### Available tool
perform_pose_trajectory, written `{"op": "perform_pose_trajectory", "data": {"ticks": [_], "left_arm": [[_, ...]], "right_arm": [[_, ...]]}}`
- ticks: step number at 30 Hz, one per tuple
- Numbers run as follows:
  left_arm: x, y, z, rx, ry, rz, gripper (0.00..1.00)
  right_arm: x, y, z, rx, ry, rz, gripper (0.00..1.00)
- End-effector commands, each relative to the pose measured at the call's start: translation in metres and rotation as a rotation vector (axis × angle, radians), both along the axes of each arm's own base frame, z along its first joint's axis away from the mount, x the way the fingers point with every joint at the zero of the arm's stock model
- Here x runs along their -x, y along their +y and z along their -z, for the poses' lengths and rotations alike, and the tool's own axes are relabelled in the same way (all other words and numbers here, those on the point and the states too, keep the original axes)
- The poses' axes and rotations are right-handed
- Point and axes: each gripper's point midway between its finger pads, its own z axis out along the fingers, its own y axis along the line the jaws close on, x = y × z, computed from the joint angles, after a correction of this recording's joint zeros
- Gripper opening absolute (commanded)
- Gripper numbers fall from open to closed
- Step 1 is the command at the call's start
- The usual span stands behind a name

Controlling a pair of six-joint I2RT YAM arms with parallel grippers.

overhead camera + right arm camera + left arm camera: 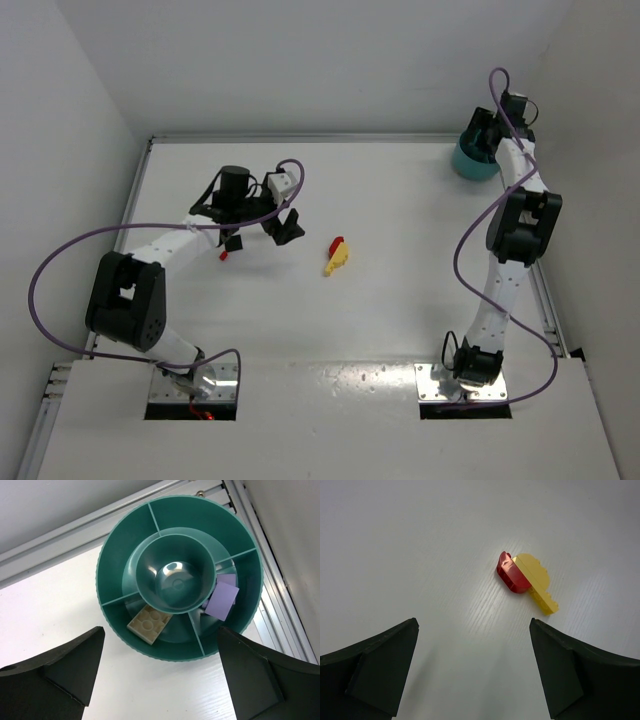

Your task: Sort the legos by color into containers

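Observation:
A red lego (pixel 511 572) and a yellow lego (pixel 536 580) lie touching on the white table (pixel 420 540), ahead of my left gripper (pixel 474 625), which is open and holds nothing. From above, this pair (pixel 337 254) sits mid-table, right of the left gripper (pixel 285 228). A small red lego (pixel 224 254) lies under the left wrist. My right gripper (pixel 161 630) hangs open and holds nothing over the near rim of the teal bowl (pixel 107 555). A pale yellow lego (pixel 150 624) lies in the bowl's near compartment. A purple lego (pixel 222 600) lies in the right one.
The bowl (pixel 468 165) stands in the far right corner, against the metal rail (pixel 60 535) and the side wall. The right arm (pixel 520 220) partly covers it from above. The bowl's centre cup (pixel 175 580) holds nothing.

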Motion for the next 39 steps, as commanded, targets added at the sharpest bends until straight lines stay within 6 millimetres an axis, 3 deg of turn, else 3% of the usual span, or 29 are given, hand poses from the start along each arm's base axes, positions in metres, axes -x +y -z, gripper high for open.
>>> {"op": "perform_pose_trajectory", "data": {"ticks": [1,32,39], "left_arm": [[-0.002,-0.001,-0.015,0.028,-0.054,0.023,1.0],[-0.001,-0.002,-0.009,0.026,-0.051,0.034,1.0],[-0.001,-0.002,-0.009,0.026,-0.051,0.034,1.0]], "right_arm": [[-0.008,0.007,-0.019,0.007,-0.049,-0.051,0.94],[0.002,0.003,0.012,-0.003,0.013,0.039,0.94],[0.004,0.011,0.02,-0.014,0.031,0.022,0.94]]}}
